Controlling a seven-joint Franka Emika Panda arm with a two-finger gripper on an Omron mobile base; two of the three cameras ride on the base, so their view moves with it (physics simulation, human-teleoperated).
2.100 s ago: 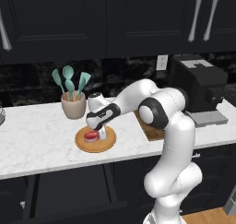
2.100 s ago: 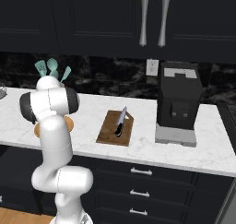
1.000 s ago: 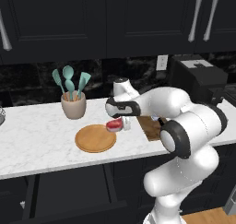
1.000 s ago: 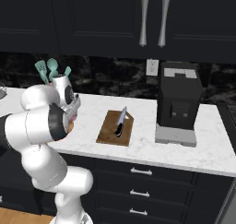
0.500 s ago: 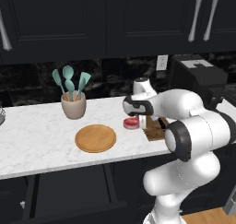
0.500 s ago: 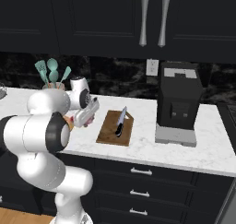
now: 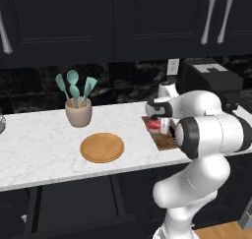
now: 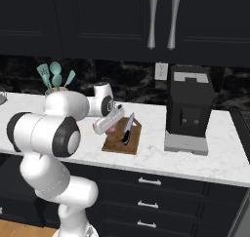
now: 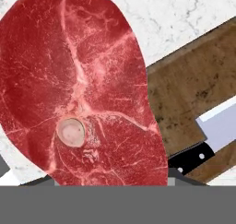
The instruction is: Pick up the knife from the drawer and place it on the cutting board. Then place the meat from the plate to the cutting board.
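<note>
The red raw steak with pale marbling (image 9: 87,89) hangs clamped in the claw (image 7: 156,125) above the left end of the dark brown wooden cutting board (image 8: 116,139), where the black-handled, silver-bladed knife (image 8: 127,128) lies; the round tan wooden plate (image 7: 102,147) sits well apart on the white marble surface (image 7: 39,149).

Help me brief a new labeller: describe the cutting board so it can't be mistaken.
On the white marble counter, look left of the black coffee machine. The cutting board lies there: a flat, dark brown rectangle with the knife on it, unlike the round tan plate.
</note>
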